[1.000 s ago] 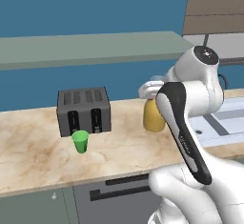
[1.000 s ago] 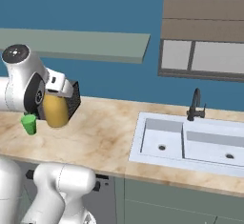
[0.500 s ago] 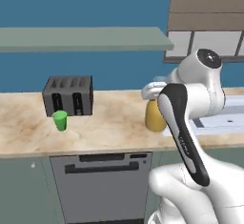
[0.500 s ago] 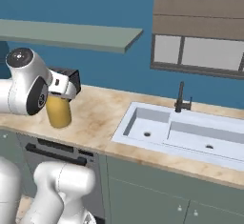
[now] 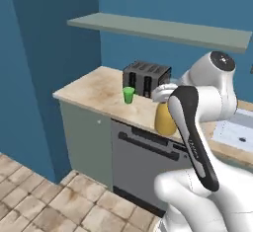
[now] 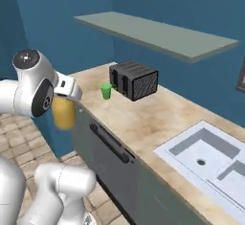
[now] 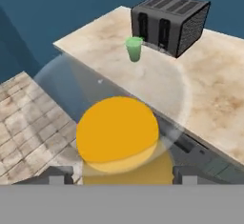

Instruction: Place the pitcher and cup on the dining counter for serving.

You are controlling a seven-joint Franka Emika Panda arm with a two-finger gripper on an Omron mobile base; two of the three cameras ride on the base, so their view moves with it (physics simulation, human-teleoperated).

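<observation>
The pitcher (image 5: 163, 119), a clear carafe with orange-yellow contents, hangs in the air in front of the counter edge, held by my gripper (image 5: 163, 94) from above. It shows beside the arm as a yellow body (image 6: 64, 113), and its round orange top (image 7: 117, 131) sits right between my fingers. The gripper (image 6: 68, 91) is shut on its neck. The small green cup (image 5: 128, 95) stands on the marbled counter next to the toaster, also visible as the cup (image 6: 106, 91) and the cup (image 7: 134, 48). The dining counter is out of view.
A dark toaster (image 5: 146, 77) stands behind the cup on the marbled counter (image 5: 94, 92). A sink (image 6: 210, 157) lies to the right. Below are grey-green cabinets and a dishwasher front (image 5: 143, 164), a blue wall with a shelf (image 5: 163, 28), and tiled floor (image 5: 44, 201).
The whole picture has shifted: the base has backed off and turned, so counter, toaster and cup have slid sideways. The pitcher stays held in the gripper.
</observation>
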